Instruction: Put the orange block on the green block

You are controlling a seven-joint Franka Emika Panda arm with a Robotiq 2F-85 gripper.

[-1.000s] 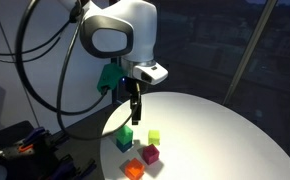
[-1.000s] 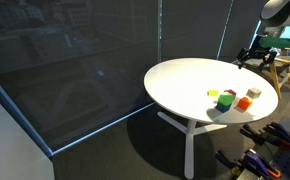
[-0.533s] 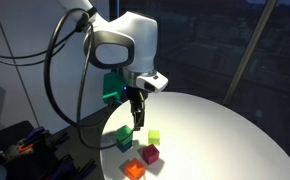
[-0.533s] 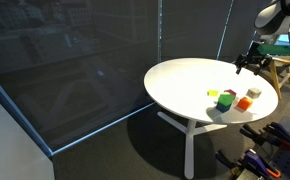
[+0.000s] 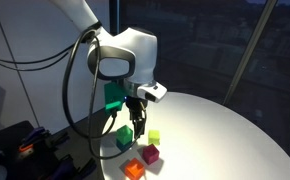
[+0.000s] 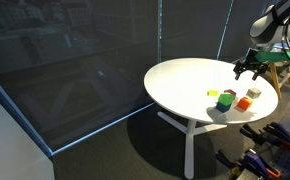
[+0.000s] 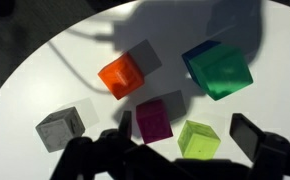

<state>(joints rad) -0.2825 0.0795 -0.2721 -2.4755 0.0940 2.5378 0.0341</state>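
Hovering above the cube cluster, my gripper [image 5: 140, 122] has its jaws spread wide with nothing between them. Task status, as I judge it: nothing done yet. The orange block [image 7: 121, 76] sits flat on the table at upper centre-left of the wrist view, untouched. The green block [image 7: 218, 70] is at upper right of that view, apart from the orange one and with nothing on top. The whole sequence is left: drop onto orange, grasp, lift, carry over, set it on green, release. Distractors are close: a magenta cube [image 7: 154, 120] just below orange, a yellow-green cube [image 7: 198, 140] lower right of it, and a grey cube [image 7: 60, 127] at lower left. In an exterior view orange [image 5: 133, 169] is lowest in the frame, near the table edge, with green [image 5: 123, 138] above it. The surface is a round white table [image 6: 185, 85] on a splayed white base, plain and glossy, with hard shadows. The room has dark glass panels and a dark floor.
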